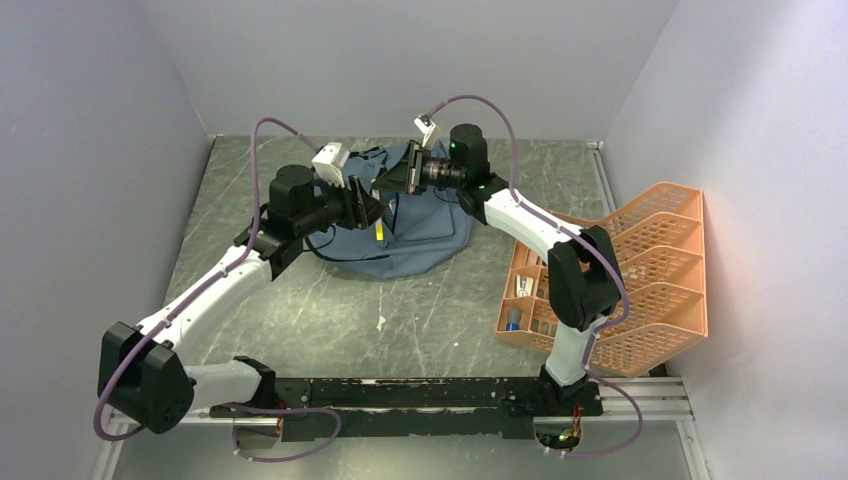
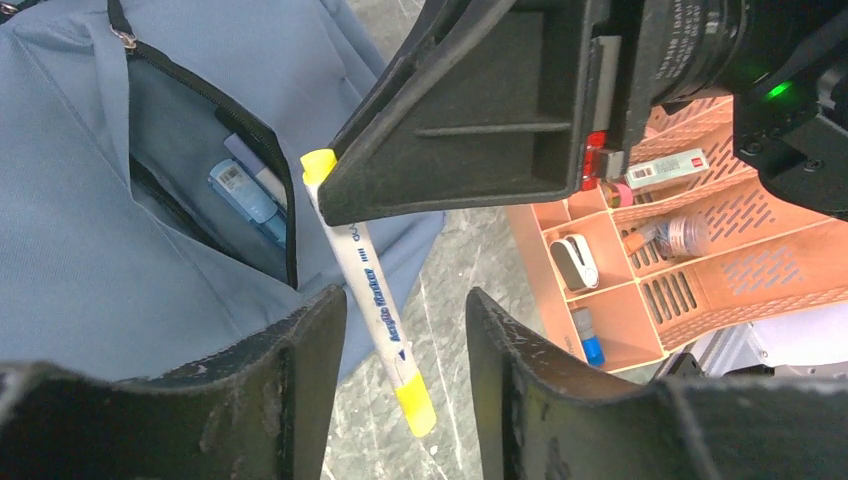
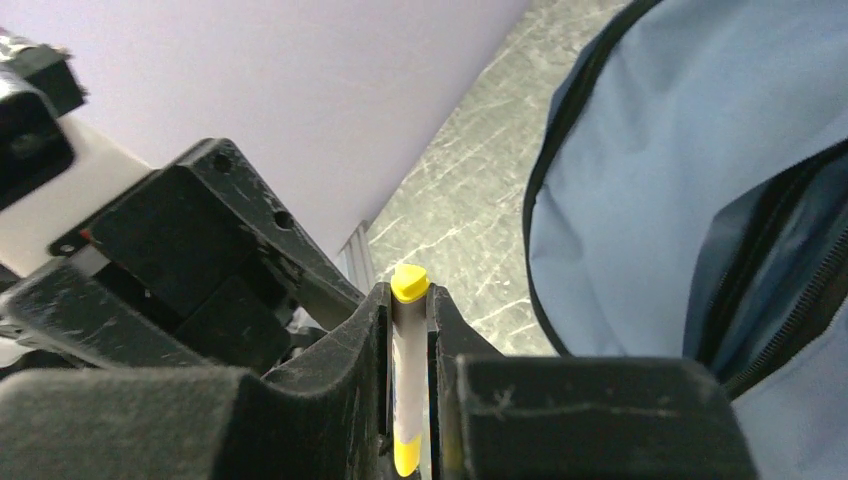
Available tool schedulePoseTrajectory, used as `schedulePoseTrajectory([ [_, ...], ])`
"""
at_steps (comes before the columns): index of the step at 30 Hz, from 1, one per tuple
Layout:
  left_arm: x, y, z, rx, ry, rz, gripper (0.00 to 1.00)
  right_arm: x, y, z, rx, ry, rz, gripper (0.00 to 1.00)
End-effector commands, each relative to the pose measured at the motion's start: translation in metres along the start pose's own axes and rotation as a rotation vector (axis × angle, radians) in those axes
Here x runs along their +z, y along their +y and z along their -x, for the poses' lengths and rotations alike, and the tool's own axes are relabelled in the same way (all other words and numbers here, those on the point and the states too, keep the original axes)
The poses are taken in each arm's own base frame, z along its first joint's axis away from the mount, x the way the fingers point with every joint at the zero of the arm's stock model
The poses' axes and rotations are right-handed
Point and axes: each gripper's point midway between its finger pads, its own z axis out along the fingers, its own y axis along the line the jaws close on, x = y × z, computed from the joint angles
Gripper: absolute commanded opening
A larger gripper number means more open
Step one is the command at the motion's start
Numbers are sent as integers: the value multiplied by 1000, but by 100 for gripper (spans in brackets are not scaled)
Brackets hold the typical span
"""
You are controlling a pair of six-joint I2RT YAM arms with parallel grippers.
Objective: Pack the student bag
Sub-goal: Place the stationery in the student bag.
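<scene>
Student bag (image 1: 420, 240), slate blue, lies flat at 12 o'clock on the table (image 1: 330, 320), apart from both side walls, with bare tabletop at its 6 o'clock. Its pocket (image 2: 180, 130) is unzipped, with two pens (image 2: 245, 190) inside. Orange tray (image 1: 650, 270) stands at 3 o'clock by the right wall, with small stationery in its compartments. Right gripper (image 3: 410, 300) pinches a yellow-capped marker (image 2: 370, 290) near its top, beside the pocket mouth. Left gripper (image 2: 405, 330) is spread, its fingers either side of the marker's lower end.
</scene>
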Motion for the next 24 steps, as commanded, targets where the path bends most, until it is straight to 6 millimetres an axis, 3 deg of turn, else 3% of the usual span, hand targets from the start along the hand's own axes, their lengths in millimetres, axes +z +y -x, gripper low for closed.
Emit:
schedulePoseTrajectory([
  [1, 4, -1, 7, -2, -34, -8, 49, -6, 35, 11, -42, -30, 106, 0],
  [7, 4, 3, 4, 2, -26, 10, 39, -8, 38, 9, -48, -28, 113, 0],
  [11, 5, 6, 3, 0, -24, 19, 25, -7, 36, 7, -53, -22, 108, 1],
  [14, 7, 12, 0, -8, -16, 47, 18, -8, 28, 10, -63, -40, 60, 22],
  [17, 9, 19, -2, -13, -4, 78, 8, -11, 23, 16, -87, -63, -4, 32],
  [20, 8, 30, -9, -28, 17, 115, 5, -13, 18, 18, -102, -58, -48, 36],
  [24, 4, 48, -12, -49, 21, 174, 5, -19, -7, 24, -129, -93, -203, 39],
])
